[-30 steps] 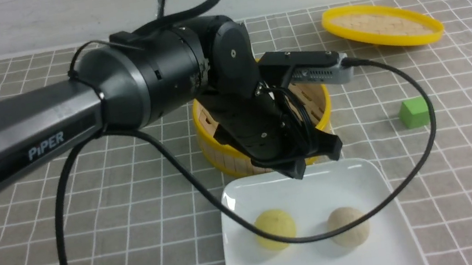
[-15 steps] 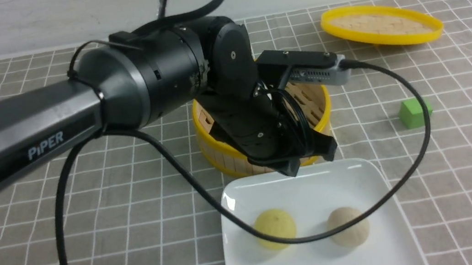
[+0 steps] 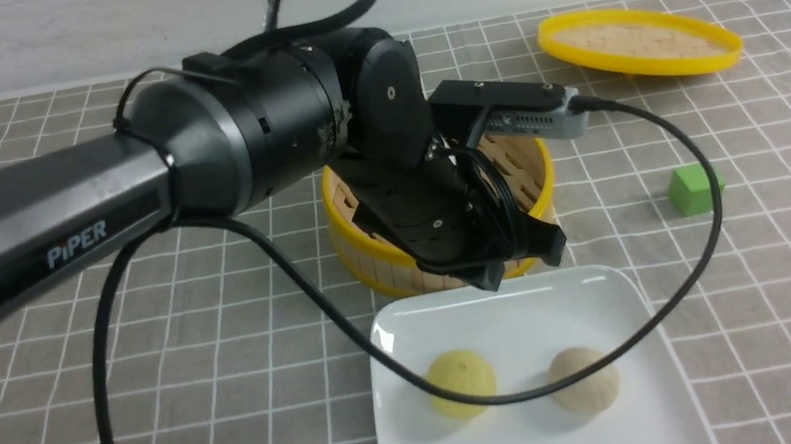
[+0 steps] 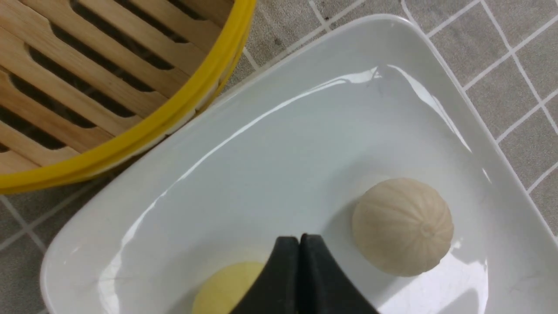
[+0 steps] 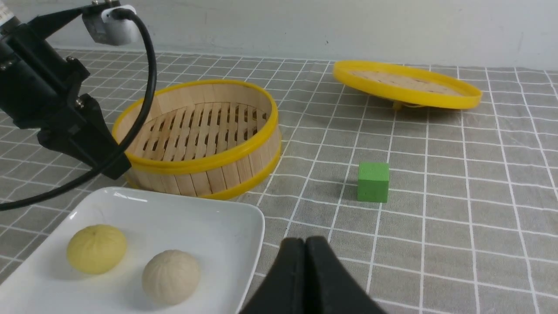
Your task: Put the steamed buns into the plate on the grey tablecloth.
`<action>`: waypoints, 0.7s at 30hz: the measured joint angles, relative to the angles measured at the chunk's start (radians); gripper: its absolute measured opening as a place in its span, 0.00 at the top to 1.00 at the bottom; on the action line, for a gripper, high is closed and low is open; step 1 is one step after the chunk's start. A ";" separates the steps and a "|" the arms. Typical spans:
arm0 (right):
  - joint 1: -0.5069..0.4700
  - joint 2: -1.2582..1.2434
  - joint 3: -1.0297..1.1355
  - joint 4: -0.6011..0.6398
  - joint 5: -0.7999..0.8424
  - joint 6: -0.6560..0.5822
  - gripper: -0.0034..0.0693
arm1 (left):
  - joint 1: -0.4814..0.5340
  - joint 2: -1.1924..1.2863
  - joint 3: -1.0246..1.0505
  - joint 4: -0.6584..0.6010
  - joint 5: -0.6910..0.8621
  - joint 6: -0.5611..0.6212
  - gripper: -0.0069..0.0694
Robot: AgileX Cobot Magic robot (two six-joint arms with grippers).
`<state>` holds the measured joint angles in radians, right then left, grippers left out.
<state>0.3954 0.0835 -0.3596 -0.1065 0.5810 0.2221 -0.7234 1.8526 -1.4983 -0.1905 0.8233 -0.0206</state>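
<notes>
White and glossy, the plate (image 3: pixel 577 301) sits nearest, on the grey tablecloth (image 3: pixel 230 369) that covers the counter. Both steamed buns lie in it side by side without touching, the pale yellow bun (image 3: pixel 460 377) to the left and the beige bun (image 3: pixel 578 391) to the right. The left fingers (image 4: pixel 279 279) are pressed together, gripping nothing. They hang over the plate, clear of both buns, and the left wrist view shows the yellow bun just below them. The right fingers (image 5: pixel 292 270) are likewise closed and hold nothing, poised above the cloth off the plate's right edge. Just behind the plate stands the yellow-rimmed bamboo steamer (image 3: pixel 369 256). Farther right, well apart from it, a green cube (image 3: pixel 694 188) rests on the cloth. Farthest back on the right, the yellow-rimmed woven lid (image 3: pixel 637 42) lies tilted.
</notes>
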 joint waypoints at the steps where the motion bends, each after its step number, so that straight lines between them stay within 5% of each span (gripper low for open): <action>1: -0.005 -0.003 0.013 0.000 -0.001 0.000 0.95 | 0.000 0.000 0.000 -0.001 0.000 0.000 0.90; 21: -0.386 -0.096 0.346 -0.001 -0.107 0.000 0.94 | 0.000 -0.117 0.000 0.014 0.028 0.000 0.89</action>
<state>0.0097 -0.0122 -0.0132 -0.1072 0.4740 0.2221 -0.7234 1.7360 -1.4983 -0.1768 0.8517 -0.0206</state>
